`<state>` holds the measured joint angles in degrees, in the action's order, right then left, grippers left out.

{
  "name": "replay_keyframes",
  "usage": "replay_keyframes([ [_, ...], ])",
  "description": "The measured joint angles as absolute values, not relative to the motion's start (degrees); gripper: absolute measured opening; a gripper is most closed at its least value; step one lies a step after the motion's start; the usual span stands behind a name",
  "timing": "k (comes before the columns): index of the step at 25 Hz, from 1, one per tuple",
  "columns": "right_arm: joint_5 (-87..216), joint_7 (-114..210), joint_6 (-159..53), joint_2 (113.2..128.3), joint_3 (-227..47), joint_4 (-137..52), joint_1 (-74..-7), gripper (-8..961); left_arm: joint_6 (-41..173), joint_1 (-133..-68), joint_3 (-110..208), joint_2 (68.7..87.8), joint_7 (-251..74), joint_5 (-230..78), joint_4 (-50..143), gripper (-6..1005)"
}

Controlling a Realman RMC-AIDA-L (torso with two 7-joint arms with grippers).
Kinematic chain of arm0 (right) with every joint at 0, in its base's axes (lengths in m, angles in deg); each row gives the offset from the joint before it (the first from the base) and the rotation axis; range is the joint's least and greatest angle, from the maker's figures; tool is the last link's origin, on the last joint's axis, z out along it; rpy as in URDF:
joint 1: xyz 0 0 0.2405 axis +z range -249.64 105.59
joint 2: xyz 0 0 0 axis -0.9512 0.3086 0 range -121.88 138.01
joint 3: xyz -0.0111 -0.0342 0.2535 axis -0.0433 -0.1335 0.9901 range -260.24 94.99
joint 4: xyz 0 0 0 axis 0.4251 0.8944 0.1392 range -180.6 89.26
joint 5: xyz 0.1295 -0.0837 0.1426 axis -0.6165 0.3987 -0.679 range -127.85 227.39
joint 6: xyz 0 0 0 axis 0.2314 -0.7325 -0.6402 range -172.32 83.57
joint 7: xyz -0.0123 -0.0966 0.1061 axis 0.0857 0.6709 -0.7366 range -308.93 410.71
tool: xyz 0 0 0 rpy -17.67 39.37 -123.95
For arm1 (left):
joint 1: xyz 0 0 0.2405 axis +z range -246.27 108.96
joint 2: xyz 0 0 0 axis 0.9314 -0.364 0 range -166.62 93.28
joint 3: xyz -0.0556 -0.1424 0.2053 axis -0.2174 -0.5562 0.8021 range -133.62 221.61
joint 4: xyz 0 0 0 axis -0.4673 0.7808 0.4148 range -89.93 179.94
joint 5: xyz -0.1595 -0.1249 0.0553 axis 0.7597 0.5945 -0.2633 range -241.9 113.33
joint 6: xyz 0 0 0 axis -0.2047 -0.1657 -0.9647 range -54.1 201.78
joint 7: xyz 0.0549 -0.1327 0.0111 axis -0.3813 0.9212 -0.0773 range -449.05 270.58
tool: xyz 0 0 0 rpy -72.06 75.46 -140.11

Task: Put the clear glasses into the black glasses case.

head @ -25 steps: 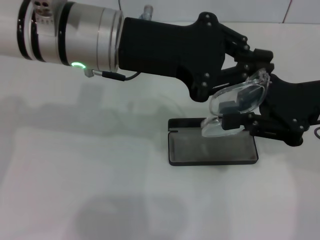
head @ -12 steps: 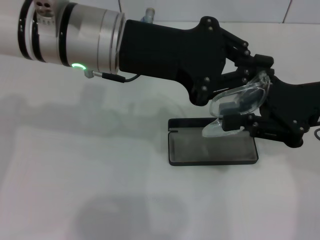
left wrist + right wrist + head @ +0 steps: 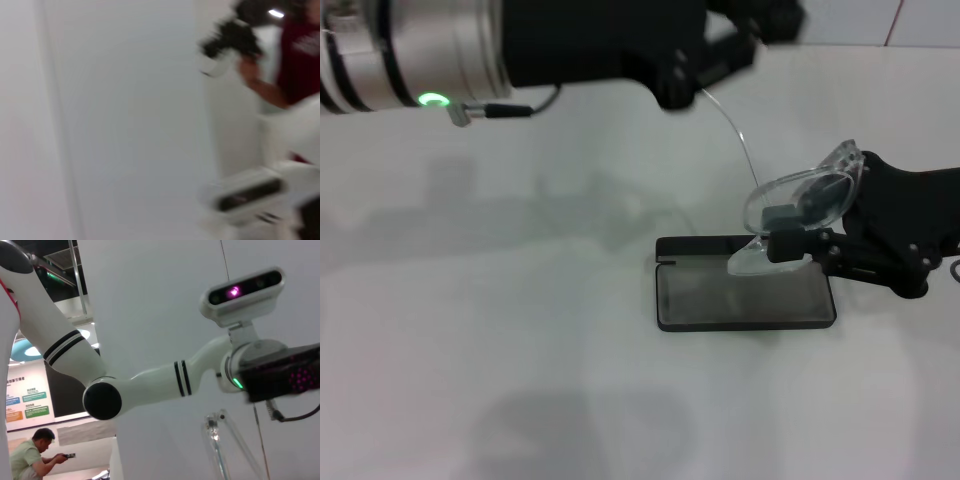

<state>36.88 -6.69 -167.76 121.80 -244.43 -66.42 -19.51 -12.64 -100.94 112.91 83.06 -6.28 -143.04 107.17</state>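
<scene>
The clear glasses (image 3: 798,205) hang tilted above the far right part of the black glasses case (image 3: 745,297), which lies open on the white table with its grey lining up. My right gripper (image 3: 783,231) comes in from the right and is shut on the glasses' frame. One thin clear temple (image 3: 735,130) stretches up and to the left, ending close under my left gripper (image 3: 720,45). That gripper sits high at the top edge, partly cut off. In the right wrist view the glasses (image 3: 216,440) show close up, with the left arm behind them.
The white table (image 3: 520,330) spreads left of and in front of the case. The left arm's silver forearm (image 3: 410,50) spans the top left. A tiled wall edge (image 3: 880,25) lies at the far back.
My left gripper has pulled away from the glasses, up and to the left. The glasses stay in the right gripper over the case, with one temple now stretched out.
</scene>
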Motion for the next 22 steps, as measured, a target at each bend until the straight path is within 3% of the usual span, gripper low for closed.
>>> replay_keyframes([
  [4,36.8,-2.6,-167.9,121.46,-244.4,-64.9,-19.9,118,-7.8,-98.2,111.5,82.97,-11.0,-135.5,104.8,111],
  [11,37.2,8.1,-167.9,119.08,-244.4,-55.4,-20.4,119,-6.5,-99.9,106.9,82.85,-11.4,-133.9,96.5,112],
  [22,36.6,16.0,-168.0,118.64,-244.1,-52.7,-20.3,121,-4.6,-103.0,107.4,82.59,-9.2,-136.9,89.2,112],
])
